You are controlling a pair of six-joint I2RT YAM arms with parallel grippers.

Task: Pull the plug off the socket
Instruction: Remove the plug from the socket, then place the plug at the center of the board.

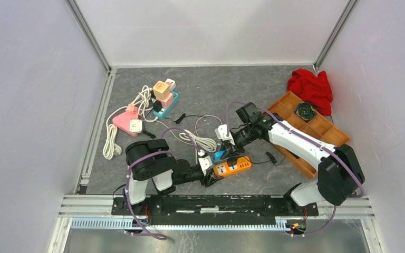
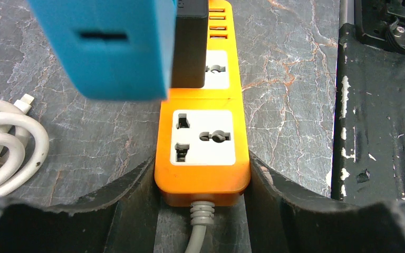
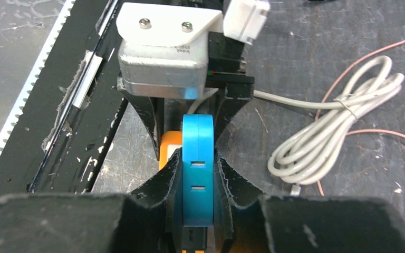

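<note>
Right wrist view showed your right gripper point(image 3: 198, 158) pressed together on the blue plug point(image 3: 198, 134), one finger on each broad side. Across from it, the left gripper point(image 2: 201, 174) pinched the cord end of the orange power strip point(image 2: 200, 97) and held it down on the bench point(image 2: 295, 79).

You could not tell from any view whether the plug's prongs sat in a socket or hung free. In the left wrist view it was a blurred block close to the lens.

I judged three risks:
- The left gripper held only the strip's last bit, so a hard pull could have lifted the far end or slid the strip out of the grip.
- A pull off the vertical could have jammed the prongs.
- The plug's smooth sides could have slipped between your fingers.

The coiled white cable point(image 3: 327, 126) lay near the plug, but apart from it.

The strip lay flat with its sockets facing up. Its long axis ran straight away from the left gripper, roughly left to right and slightly tilted in the top view, and its grey cord point(image 2: 198, 232) trailed back between the fingers. The plug stood on edge over the strip, thin side toward the right wrist camera.
</note>
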